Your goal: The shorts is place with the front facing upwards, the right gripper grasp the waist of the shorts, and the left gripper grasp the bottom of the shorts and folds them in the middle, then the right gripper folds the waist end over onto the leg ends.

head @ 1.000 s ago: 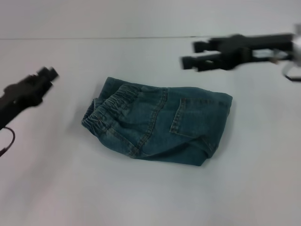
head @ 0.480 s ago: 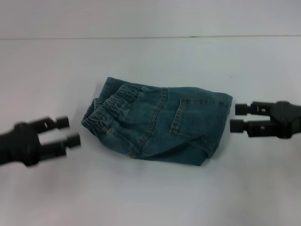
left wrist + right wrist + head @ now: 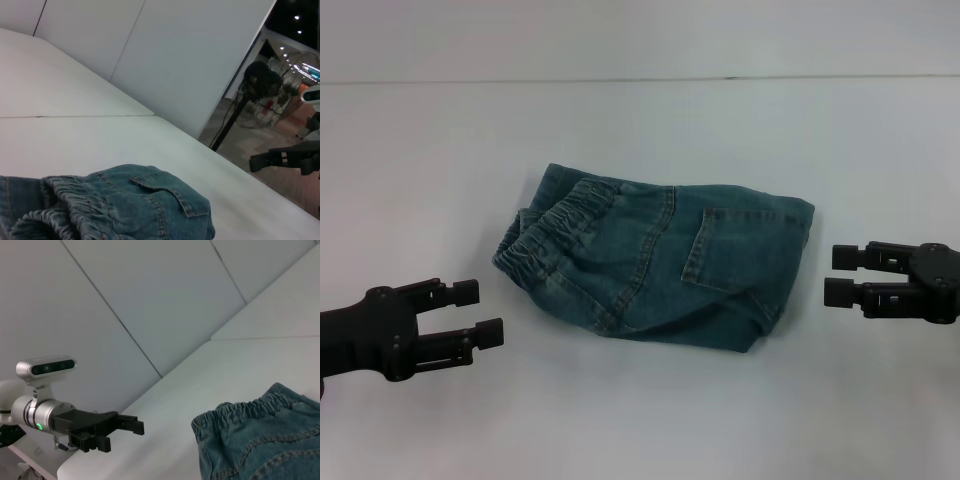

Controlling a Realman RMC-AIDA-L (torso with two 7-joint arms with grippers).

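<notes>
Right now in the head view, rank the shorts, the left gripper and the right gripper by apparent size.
1. The shorts, clearly largest.
2. The left gripper and the right gripper: both look alike; the left shows slightly bigger, possibly only from being nearer the camera, so I won't rank them.

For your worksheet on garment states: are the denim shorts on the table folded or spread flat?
Folded. The shorts form a compact bundle, with the gathered waistband doubled over itself in layers.

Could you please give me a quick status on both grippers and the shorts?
Left gripper open, clear of the shorts. Right gripper open, beside the opposite end. Shorts folded, flat on the table. Nothing in the way.
</notes>
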